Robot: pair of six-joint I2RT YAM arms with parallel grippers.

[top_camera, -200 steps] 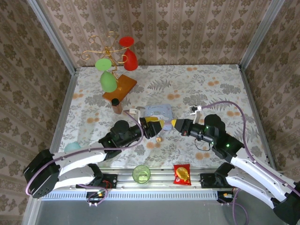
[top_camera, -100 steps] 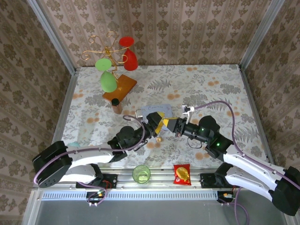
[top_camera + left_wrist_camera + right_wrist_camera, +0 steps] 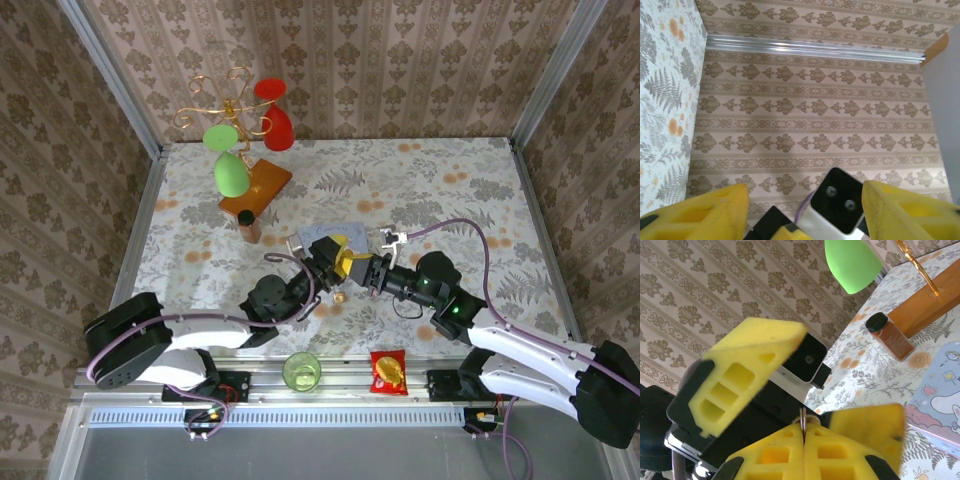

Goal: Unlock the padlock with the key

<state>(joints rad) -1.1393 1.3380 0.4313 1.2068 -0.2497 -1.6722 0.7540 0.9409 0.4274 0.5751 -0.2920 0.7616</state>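
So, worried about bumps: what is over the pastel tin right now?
The open left gripper and the right gripper, shut on the key, meet over the near edge of the tin, hiding it. Contact cannot be judged.

Bright, even light; soft shadows

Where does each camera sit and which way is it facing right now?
Top external: above and behind the robot, looking down on the floral table; left hand meets right hand.
Left wrist: tilted up at the patterned wall; its open yellow fingers below.
Right wrist: faces the left hand; own fingers pinch a thin silver key.
Top and right wrist share the black-lidded brown spice jar.
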